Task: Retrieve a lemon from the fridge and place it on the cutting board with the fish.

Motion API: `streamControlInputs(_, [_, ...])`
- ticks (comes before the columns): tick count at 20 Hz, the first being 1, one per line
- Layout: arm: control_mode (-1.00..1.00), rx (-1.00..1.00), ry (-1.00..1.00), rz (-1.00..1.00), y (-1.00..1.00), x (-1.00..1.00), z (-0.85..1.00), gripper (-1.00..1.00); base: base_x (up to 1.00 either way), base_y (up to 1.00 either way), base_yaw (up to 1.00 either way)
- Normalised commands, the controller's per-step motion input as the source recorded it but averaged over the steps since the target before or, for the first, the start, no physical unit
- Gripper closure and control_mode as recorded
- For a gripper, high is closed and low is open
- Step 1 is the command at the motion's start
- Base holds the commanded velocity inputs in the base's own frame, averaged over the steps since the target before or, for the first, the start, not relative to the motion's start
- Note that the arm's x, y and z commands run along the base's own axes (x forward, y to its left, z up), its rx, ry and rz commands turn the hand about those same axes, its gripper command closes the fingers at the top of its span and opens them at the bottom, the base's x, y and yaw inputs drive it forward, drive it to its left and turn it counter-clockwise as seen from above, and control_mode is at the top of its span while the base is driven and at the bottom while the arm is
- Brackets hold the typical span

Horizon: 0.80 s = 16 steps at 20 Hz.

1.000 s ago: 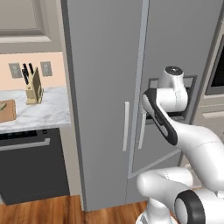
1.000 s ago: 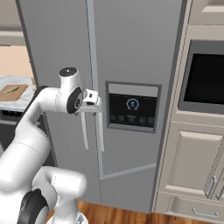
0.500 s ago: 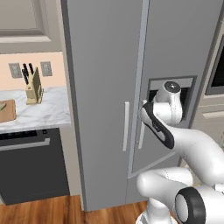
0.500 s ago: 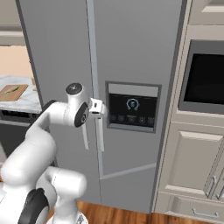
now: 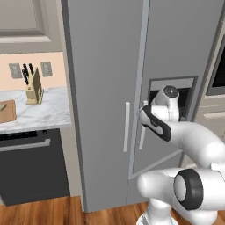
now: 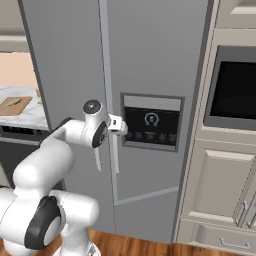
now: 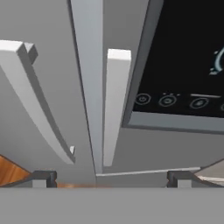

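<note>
The fridge point(image 5: 105, 66) stands tall and grey with both doors shut, so the lemon is hidden. My gripper point(image 6: 122, 128) is open and empty, right in front of the right door's handle point(image 6: 116, 156), near its top. In the hand view the open gripper point(image 7: 111, 179) faces that handle point(image 7: 114, 105), which lies between the two fingertips; the left door's handle point(image 7: 33, 100) is off to one side. The cutting board point(image 5: 6, 112) lies on the counter at far left with the fish point(image 5: 2, 107) on it. Both also show as the cutting board point(image 6: 15, 105) and the fish point(image 6: 15, 102).
A black dispenser panel point(image 6: 151, 122) is set in the right fridge door, just beside my hand. A knife block point(image 5: 33, 85) stands on the marble counter point(image 5: 48, 110). A dark dishwasher point(image 5: 33, 165) sits below. A wall oven point(image 6: 235, 90) and beige cupboards flank the fridge's right.
The arm has come down and reached forward, bringing the open gripper up to the right door's handle. The fridge doors have not moved.
</note>
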Motion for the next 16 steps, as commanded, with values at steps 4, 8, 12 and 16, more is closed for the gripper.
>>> streamControlInputs(4, [-1.0, 0.0, -0.02, 0.0, 0.0, 0.55, -0.09, -1.0, 0.0, 0.0, 0.0])
streamControlInputs(8, [-1.0, 0.0, -0.04, 0.0, 0.0, 0.42, -0.15, -1.0, 0.0, 0.0, 0.0])
streamControlInputs(12, [-1.0, 0.0, -0.04, 0.0, 0.0, 0.24, -0.27, -1.0, 0.0, 0.0, 0.0])
streamControlInputs(16, [-1.0, 0.0, -0.03, 0.0, 0.0, 0.33, -0.22, -1.0, 0.0, 0.0, 0.0])
